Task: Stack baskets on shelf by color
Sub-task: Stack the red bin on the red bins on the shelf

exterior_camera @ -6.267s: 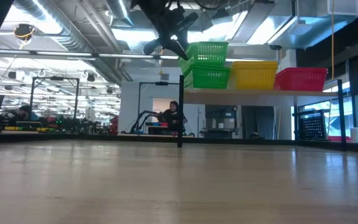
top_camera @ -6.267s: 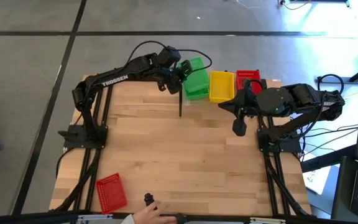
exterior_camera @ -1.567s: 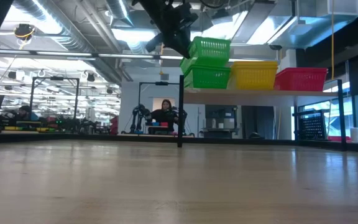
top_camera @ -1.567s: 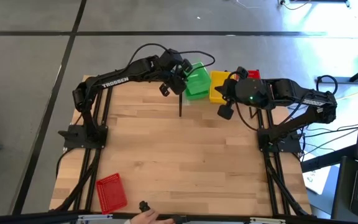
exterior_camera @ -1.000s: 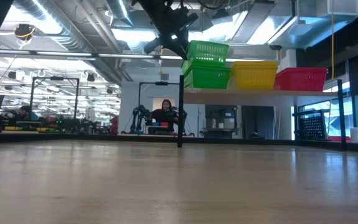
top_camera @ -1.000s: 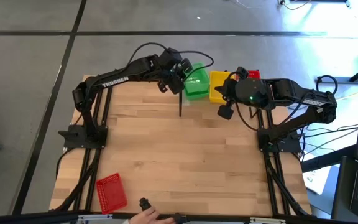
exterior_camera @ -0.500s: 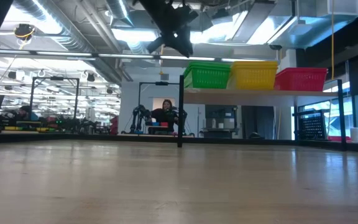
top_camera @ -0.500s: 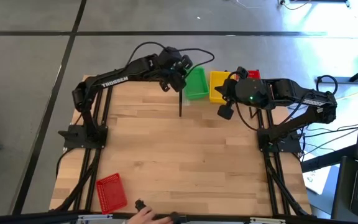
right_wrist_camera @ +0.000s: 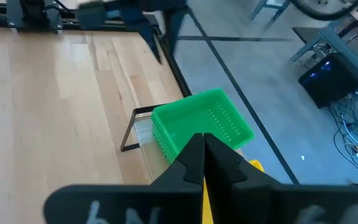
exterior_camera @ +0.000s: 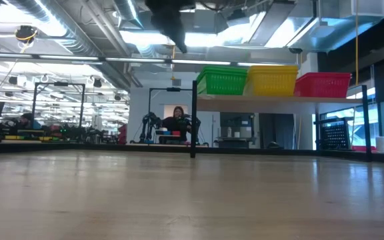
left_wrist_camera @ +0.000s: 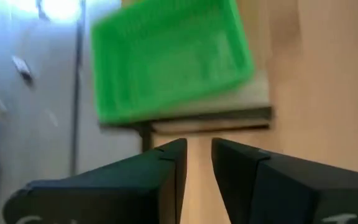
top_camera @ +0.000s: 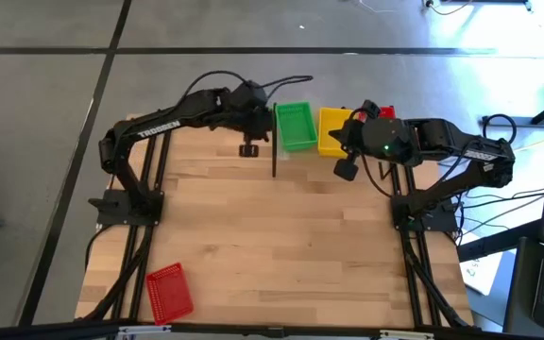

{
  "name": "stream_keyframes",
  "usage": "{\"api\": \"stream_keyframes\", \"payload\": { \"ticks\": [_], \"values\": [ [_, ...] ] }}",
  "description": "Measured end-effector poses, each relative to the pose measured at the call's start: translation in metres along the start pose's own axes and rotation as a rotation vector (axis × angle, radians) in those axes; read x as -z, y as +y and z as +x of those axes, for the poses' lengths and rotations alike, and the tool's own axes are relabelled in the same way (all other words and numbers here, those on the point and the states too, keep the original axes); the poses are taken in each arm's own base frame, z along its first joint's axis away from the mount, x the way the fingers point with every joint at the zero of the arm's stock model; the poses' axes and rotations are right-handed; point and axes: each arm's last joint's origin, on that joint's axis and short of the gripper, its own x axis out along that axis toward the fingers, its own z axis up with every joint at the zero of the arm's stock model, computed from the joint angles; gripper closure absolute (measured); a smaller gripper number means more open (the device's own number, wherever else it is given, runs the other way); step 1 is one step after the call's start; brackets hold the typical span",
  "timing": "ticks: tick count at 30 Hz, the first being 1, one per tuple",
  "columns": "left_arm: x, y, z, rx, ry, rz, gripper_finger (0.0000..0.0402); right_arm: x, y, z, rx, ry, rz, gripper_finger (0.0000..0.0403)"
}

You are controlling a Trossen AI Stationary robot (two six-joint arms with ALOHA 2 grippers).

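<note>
Green baskets sit nested in one stack at the left end of the shelf, next to its dark post. In the low view only one green basket shows above the board. A yellow basket stands beside it, then a red basket, which my right arm mostly covers from above. Another red basket lies on the table near its near-left corner. My left gripper hovers left of the post, narrowly open and empty. My right gripper hangs shut above the yellow basket.
The shelf stands raised above the table's far edge on thin posts. Wide bare tabletop stretches between the arms. Cables trail over the far edge behind the shelf. A person sits far off in the room.
The upper green basket, held tilted above the lower one, has dropped level into it. My left gripper has let it go and drawn back slightly toward the table's left and near side, still close beside the shelf. A hand at the table's near edge has gone from view.
</note>
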Motion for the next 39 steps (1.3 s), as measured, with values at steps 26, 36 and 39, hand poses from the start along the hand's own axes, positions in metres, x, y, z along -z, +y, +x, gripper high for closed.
{"api": "stream_keyframes", "payload": {
  "ticks": [26,36,39],
  "values": [
    [0.023,-0.125,-0.132,0.207,0.401,-0.811,0.0335,0.001,0.016,-0.020,-0.802,-0.090,-0.109,0.0402],
    [0.023,-0.171,-0.165,0.274,0.411,-0.903,0.0335,0.001,0.030,-0.030,-0.872,-0.069,-0.084,0.0402],
    [0.024,-0.183,-0.173,0.274,0.395,-0.902,0.0335,0.002,0.036,-0.034,-0.895,-0.068,-0.093,0.0402]
  ]
}}
